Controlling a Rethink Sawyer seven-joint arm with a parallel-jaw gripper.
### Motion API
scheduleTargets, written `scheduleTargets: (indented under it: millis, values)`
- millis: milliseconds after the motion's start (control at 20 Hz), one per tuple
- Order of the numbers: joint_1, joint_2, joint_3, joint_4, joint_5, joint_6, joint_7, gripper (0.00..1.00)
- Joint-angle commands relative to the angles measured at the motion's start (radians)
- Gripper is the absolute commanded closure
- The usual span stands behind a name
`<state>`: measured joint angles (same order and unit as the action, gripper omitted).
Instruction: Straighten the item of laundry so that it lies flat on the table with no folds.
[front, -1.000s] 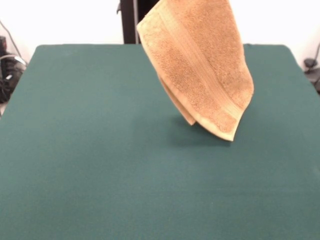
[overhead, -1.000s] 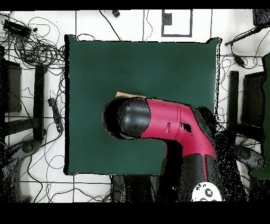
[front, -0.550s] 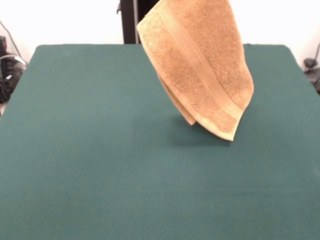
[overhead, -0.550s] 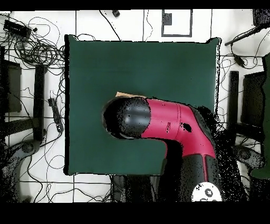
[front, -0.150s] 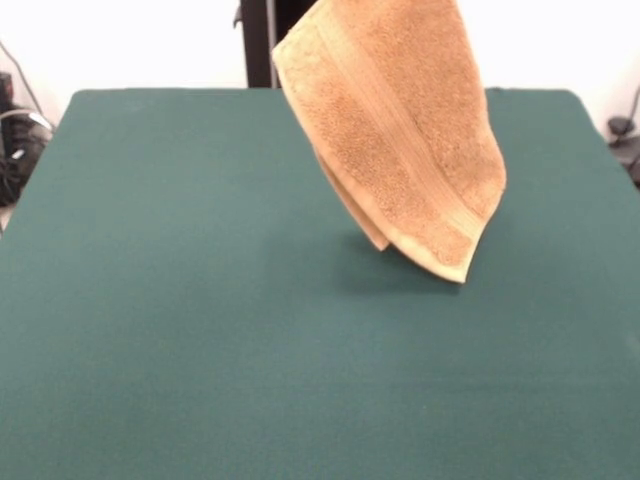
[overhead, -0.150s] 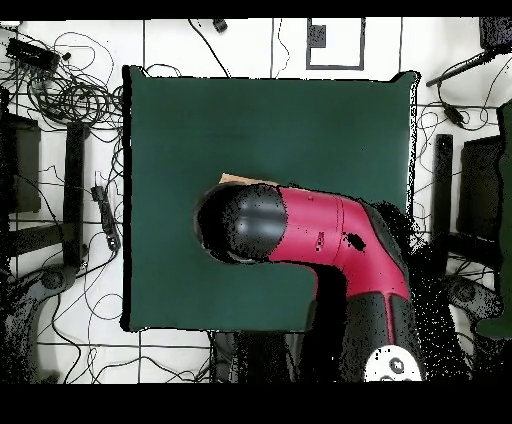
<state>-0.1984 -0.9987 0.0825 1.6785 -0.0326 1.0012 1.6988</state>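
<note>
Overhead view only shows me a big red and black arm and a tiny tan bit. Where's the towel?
Observer: The golden-tan terry-cloth towel hangs in the air under that red and black arm, over the dark green cloth table.
Operator: Is it flat yet?
Observer: No. It hangs doubled, a second layer peeking out behind its lower edge.
Operator: Does it touch the table?
Observer: Its lowest corner seems to hang clear, with a shadow beneath.

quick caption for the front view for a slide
Tan towel hangs doubled over from above, its lowest corner just above the green table.
</note>
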Motion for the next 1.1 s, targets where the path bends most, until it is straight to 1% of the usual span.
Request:
scheduleTargets:
  millis: [50,900,1100]
  values:
    - [0.011,0.03,0.019,0.074,0.03,-0.02,0.139,0.0]
    - [0.005,0.026,0.013,0.084,0.039,-0.037,0.122,0.0]
    - [-0.024,0.021,0.021,0.101,0.026,-0.078,0.066,0.0]
